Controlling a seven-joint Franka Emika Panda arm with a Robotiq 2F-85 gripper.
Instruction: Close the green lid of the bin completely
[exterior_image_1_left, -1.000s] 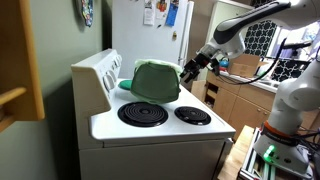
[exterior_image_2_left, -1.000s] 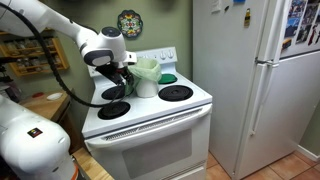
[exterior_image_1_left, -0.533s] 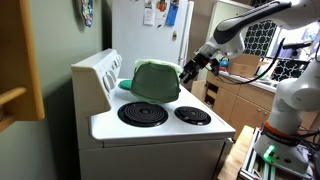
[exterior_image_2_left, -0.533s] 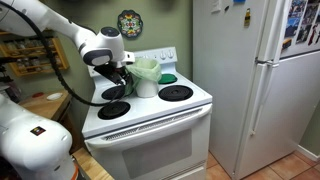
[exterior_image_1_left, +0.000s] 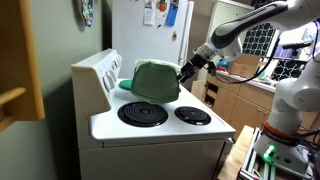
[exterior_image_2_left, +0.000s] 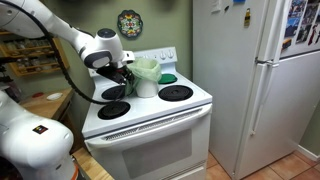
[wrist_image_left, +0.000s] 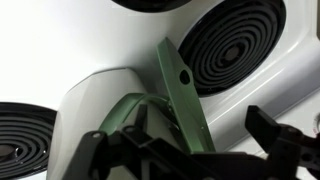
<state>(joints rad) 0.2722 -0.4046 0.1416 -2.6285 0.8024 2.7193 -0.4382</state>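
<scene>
Judging from the wrist view, the hand (wrist_image_left: 178, 135) sits nearest. Its dark fingers (wrist_image_left: 262, 128) are spread apart and clamp nothing, and the lower edge of the lid (wrist_image_left: 181, 92) runs down between them. The lid hangs open, tilted but close to upright, a thin green flap. At its 9 o'clock is the pale bin (wrist_image_left: 85, 112), whose mouth is rimmed in green; the hinge cannot be made out. Bin and lid stand on the white worktop (wrist_image_left: 120, 40) among the coil burners (wrist_image_left: 235, 45), one of which is at the lid's 1 o'clock. In an exterior view the domed back of the lid (exterior_image_1_left: 155, 80) faces the camera, with the hand at its 3 o'clock, at or just beside the edge. The fridge (exterior_image_1_left: 150, 30) stands farther off at 12 o'clock. The lid looks light, stiff enough to be pushed, and smooth, so a pinch would likely slip. A lift on the free edge, away from the hinge side, should swing it up and over. The bin seems light too and is unanchored on slick enamel, so a sideways shove could slide or tip it; a gentle lift looks safer.
</scene>
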